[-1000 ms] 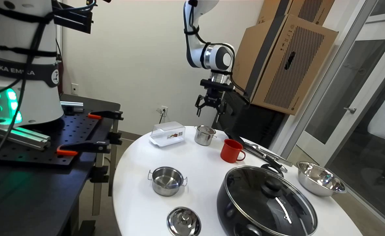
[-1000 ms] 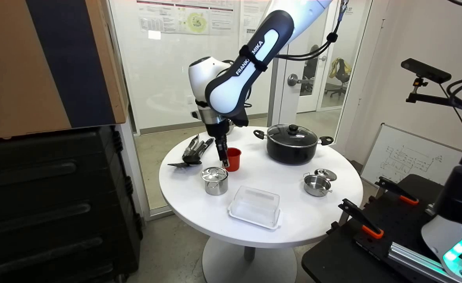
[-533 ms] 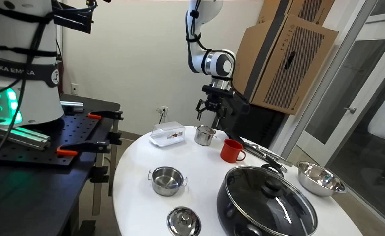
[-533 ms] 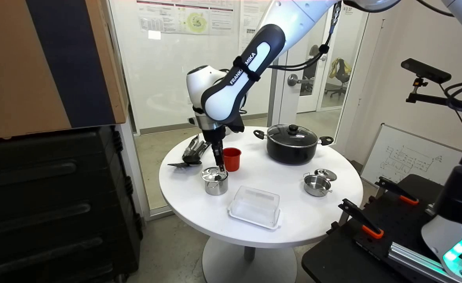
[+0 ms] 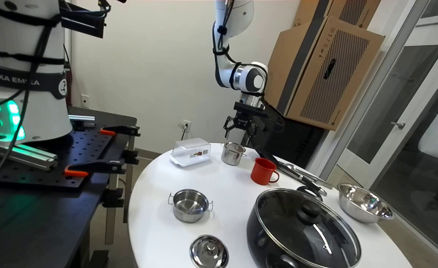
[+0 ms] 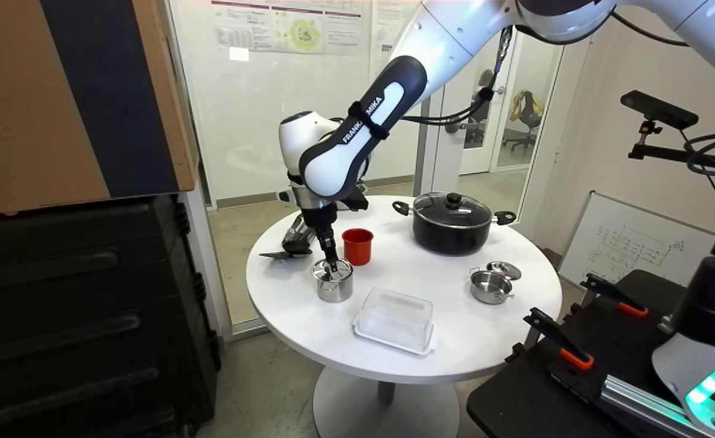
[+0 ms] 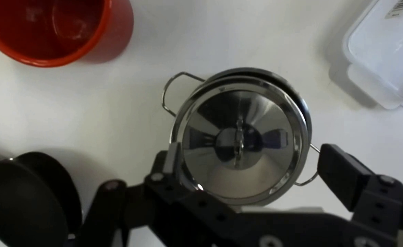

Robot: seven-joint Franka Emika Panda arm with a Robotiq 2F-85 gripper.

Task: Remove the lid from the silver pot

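The silver pot [image 5: 231,157] stands upright on the white table, also in the exterior view [image 6: 336,291] and the wrist view [image 7: 243,70]. Its round silvery lid [image 7: 242,181] lies on top, with a thin upright handle [image 7: 239,144] at its middle. In the wrist view a dark crescent shows between lid and pot rim at the upper right. My gripper [image 7: 250,153] is open and empty above the lid, one finger [image 7: 338,171] over the pot's side handle, the other at the lid's left edge. It also shows in both exterior views [image 5: 237,138] [image 6: 332,267]. I cannot tell whether the fingers touch anything.
A red mug [image 7: 115,37] and black utensils [image 7: 23,206] stand close to the pot. A clear plastic box [image 6: 395,319] is on its opposite side. A black pan [image 6: 452,234], a shallow open steel pot [image 6: 490,289] with a separate lid [image 6: 504,271], and a steel bowl [image 5: 364,206] lie farther off.
The arm has come down, and the gripper has moved a little sideways and is over the silver pot's lid. The pot and lid have not moved.
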